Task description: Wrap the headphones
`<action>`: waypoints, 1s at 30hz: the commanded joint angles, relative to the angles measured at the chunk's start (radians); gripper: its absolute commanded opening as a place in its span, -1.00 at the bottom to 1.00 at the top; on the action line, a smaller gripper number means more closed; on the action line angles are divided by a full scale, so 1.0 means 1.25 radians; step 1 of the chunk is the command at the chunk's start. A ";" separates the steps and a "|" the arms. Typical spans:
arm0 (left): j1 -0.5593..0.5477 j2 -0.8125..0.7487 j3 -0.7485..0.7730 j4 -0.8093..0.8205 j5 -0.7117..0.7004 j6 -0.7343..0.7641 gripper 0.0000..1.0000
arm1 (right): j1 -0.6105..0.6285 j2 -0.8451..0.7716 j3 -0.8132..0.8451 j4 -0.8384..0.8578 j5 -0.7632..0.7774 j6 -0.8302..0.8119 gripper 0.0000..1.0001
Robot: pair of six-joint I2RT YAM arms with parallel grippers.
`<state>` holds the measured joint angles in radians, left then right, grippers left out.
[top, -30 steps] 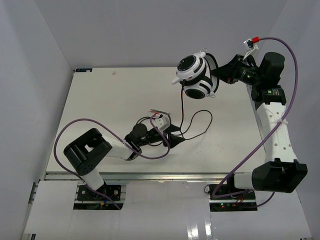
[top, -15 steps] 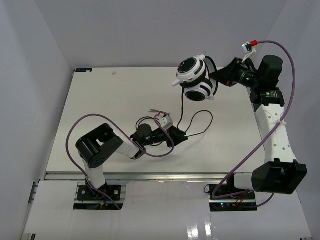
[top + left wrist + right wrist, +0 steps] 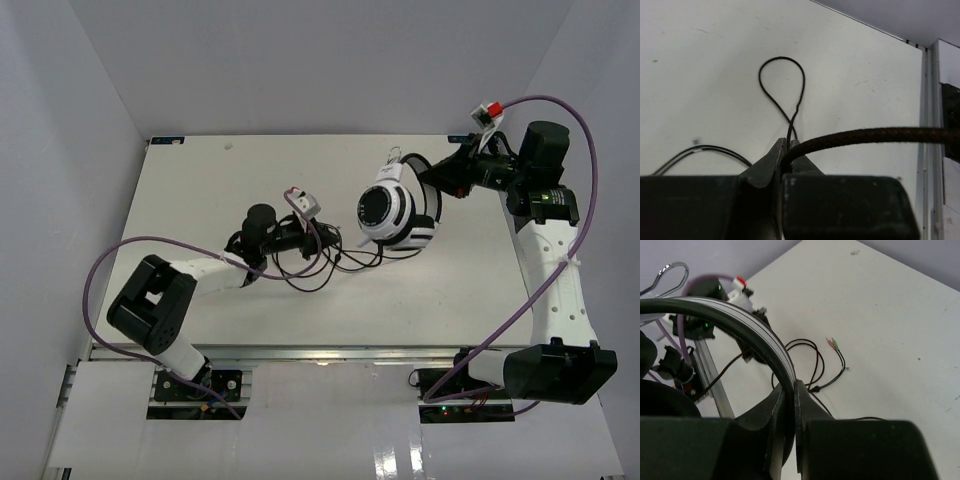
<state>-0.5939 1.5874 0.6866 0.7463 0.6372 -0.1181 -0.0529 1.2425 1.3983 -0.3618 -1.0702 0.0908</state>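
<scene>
The headphones (image 3: 393, 212) are seen over the right-middle of the table (image 3: 200, 190), their headband (image 3: 740, 322) pinched between the closed fingers of the right gripper (image 3: 789, 387). Their dark cable (image 3: 865, 134) is clamped between the tips of the left gripper (image 3: 785, 150), and a loop of it lies on the table just beyond them.

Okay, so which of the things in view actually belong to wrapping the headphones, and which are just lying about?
Part of the job: headphones, headband clamped in the right end effector; their cable, pinched in the left end effector; the plugs.
Just there: purple arm cables; table.
</scene>
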 commanded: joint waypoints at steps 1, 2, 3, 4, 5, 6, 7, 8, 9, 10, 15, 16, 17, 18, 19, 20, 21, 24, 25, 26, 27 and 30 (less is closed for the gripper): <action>0.067 -0.047 0.170 -0.396 0.124 0.153 -1.00 | 0.053 -0.040 0.016 -0.253 0.079 -0.341 -0.85; 0.081 -0.047 0.208 -0.469 0.131 0.171 -1.00 | 0.071 -0.051 0.005 -0.275 0.120 -0.393 -0.85; 0.091 -0.046 0.232 -0.526 0.134 0.176 -1.00 | 0.086 -0.065 -0.016 -0.278 0.149 -0.428 -0.85; 0.101 -0.045 0.257 -0.583 0.137 0.182 -1.00 | 0.100 -0.079 -0.037 -0.281 0.179 -0.462 -0.85; 0.105 -0.037 0.310 -0.641 0.133 0.192 -1.00 | 0.113 -0.091 -0.056 -0.275 0.232 -0.481 -0.85; 0.109 -0.030 0.355 -0.701 0.129 0.200 -1.00 | 0.127 -0.104 -0.078 -0.264 0.280 -0.500 -0.85; 0.112 -0.026 0.384 -0.766 0.123 0.203 -1.00 | 0.144 -0.120 -0.104 -0.246 0.316 -0.516 -0.85; 0.115 -0.021 0.412 -0.820 0.119 0.205 -1.00 | 0.159 -0.134 -0.128 -0.234 0.353 -0.527 -0.85; 0.116 -0.016 0.443 -0.863 0.116 0.207 -1.00 | 0.171 -0.145 -0.149 -0.220 0.405 -0.530 -0.85; 0.118 -0.010 0.479 -0.913 0.111 0.208 -1.00 | 0.184 -0.157 -0.173 -0.183 0.482 -0.539 -0.85; 0.119 0.057 0.695 -1.171 0.162 0.159 -1.00 | 0.235 -0.194 -0.272 -0.057 0.678 -0.514 -0.85; 0.119 0.081 0.715 -1.188 0.203 0.139 -1.00 | 0.249 -0.198 -0.287 -0.036 0.708 -0.507 -0.85; 0.118 0.089 0.728 -1.198 0.226 0.119 -1.00 | 0.266 -0.200 -0.310 -0.011 0.763 -0.495 -0.85; 0.116 0.093 0.737 -1.206 0.247 0.098 -1.00 | 0.286 -0.203 -0.330 0.016 0.817 -0.484 -0.85; 0.112 0.093 0.739 -1.207 0.262 0.076 -1.00 | 0.311 -0.204 -0.345 0.046 0.871 -0.476 -0.85; 0.107 0.094 0.742 -1.208 0.276 0.053 -1.00 | 0.337 -0.206 -0.360 0.076 0.925 -0.468 -0.85; 0.100 0.095 0.743 -1.207 0.288 0.035 -1.00 | 0.365 -0.203 -0.372 0.113 0.990 -0.456 -0.85; 0.080 0.101 0.746 -1.219 0.293 -0.006 -1.00 | 0.421 -0.173 -0.381 0.205 1.144 -0.433 -0.85; 0.075 0.102 0.747 -1.231 0.287 -0.010 -1.00 | 0.426 -0.164 -0.378 0.227 1.165 -0.430 -0.85; 0.072 0.103 0.749 -1.247 0.274 -0.007 -1.00 | 0.426 -0.160 -0.376 0.242 1.175 -0.433 -0.85; 0.071 0.103 0.750 -1.263 0.255 0.001 -1.00 | 0.426 -0.157 -0.372 0.257 1.192 -0.439 -0.85; 0.071 0.098 0.743 -1.314 0.200 0.037 -1.00 | 0.426 -0.143 -0.353 0.306 1.240 -0.480 -0.85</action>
<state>-0.5004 1.7340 1.5838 -0.7942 0.9229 -0.0905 0.4801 1.0649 0.9028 -0.2251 0.2942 -0.5022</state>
